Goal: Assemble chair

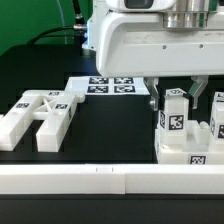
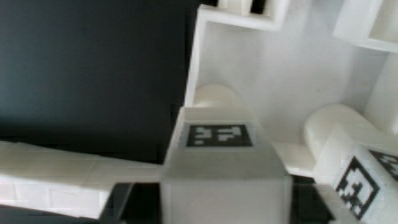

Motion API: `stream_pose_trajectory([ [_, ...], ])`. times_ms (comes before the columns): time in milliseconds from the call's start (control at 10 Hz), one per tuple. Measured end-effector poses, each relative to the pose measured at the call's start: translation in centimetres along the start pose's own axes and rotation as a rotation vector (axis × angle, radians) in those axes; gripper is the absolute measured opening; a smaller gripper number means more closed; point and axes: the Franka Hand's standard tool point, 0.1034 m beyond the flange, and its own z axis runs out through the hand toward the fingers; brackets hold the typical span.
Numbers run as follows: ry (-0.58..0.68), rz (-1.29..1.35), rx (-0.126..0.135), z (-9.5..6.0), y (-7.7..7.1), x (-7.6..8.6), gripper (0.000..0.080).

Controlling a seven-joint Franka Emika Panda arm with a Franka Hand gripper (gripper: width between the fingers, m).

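Note:
On the exterior view's right stands part of the chair: a chunky white notched block [image 1: 190, 152] carrying upright white bars. My gripper [image 1: 179, 100] comes down from above and is shut on one upright tagged bar [image 1: 177, 118], a dark finger on either side of it. In the wrist view the same bar [image 2: 217, 150] fills the space between the jaws of my gripper [image 2: 217, 205], its square tag facing the camera. A second tagged upright [image 2: 356, 165] stands right beside it. An H-shaped white frame [image 1: 40, 115] lies flat on the black table at the exterior view's left, apart from the gripper.
The marker board [image 1: 110, 87] lies flat at the back middle. A long white rail [image 1: 100, 180] runs along the table's front edge. Another tagged white upright [image 1: 216, 115] shows at the exterior view's right edge. My arm's white body [image 1: 150, 40] hangs over the right half.

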Motion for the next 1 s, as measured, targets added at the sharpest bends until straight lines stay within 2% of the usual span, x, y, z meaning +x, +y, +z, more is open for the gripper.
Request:
stream_pose_trajectory([
  [200,0.001,0.047,0.002,0.03,0.00,0.00,0.0289],
  [700,-0.002,0.561,0.012,0.08,-0.25,-0.04,0.0290],
  [1000,-0.008,0.891,0.028,0.12,-0.28,-0.01,0.0291],
])
